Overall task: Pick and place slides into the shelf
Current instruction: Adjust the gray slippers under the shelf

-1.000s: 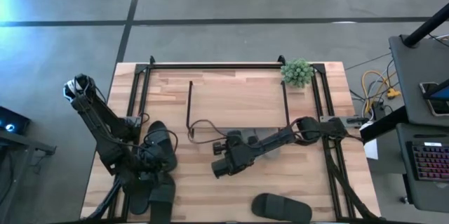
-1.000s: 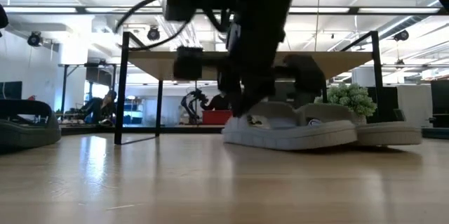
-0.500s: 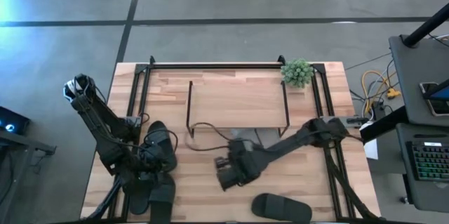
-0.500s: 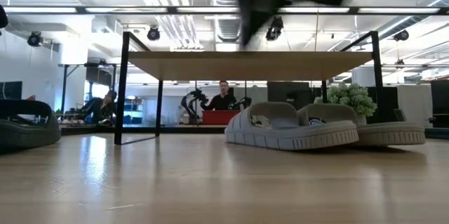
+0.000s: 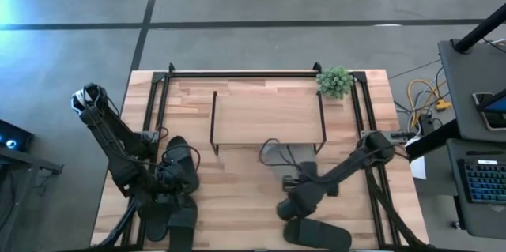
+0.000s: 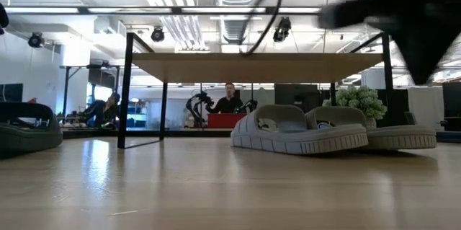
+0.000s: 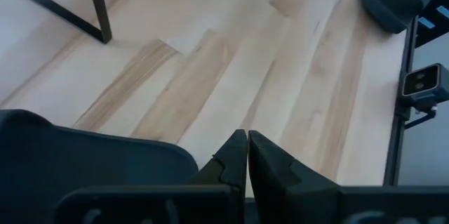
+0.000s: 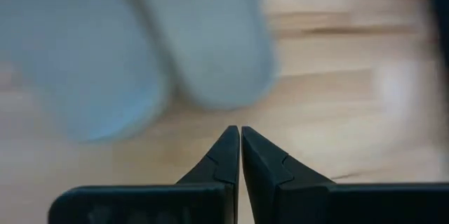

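Note:
Two light grey slides (image 6: 299, 133) (image 6: 400, 136) stand sole-down on the table under the shelf (image 5: 267, 115); their heel ends (image 5: 273, 154) stick out past its near edge. In the right wrist view the grey slides (image 8: 196, 41) are blurred. One black slide (image 5: 316, 235) lies near the table's near edge. My right gripper (image 5: 288, 209) (image 8: 240, 136) hangs shut above the table, just to the shelf side of that slide. My left gripper (image 5: 162, 203) (image 7: 247, 140) is shut and hangs above several black slides (image 5: 180, 167) at the table's left.
A small green plant (image 5: 334, 81) stands at the shelf's far right corner. Black frame rails (image 5: 371, 181) run along the table's left and right sides. Bare wood (image 5: 237, 197) lies between the two arms. A person (image 6: 229, 100) shows in the room behind.
My right gripper has risen from the front grey slide under the shelf's near edge. It has swung toward the table's near edge and to the right, ending beside the lone black slide. The grey slides stay where they were. The left arm has kept still.

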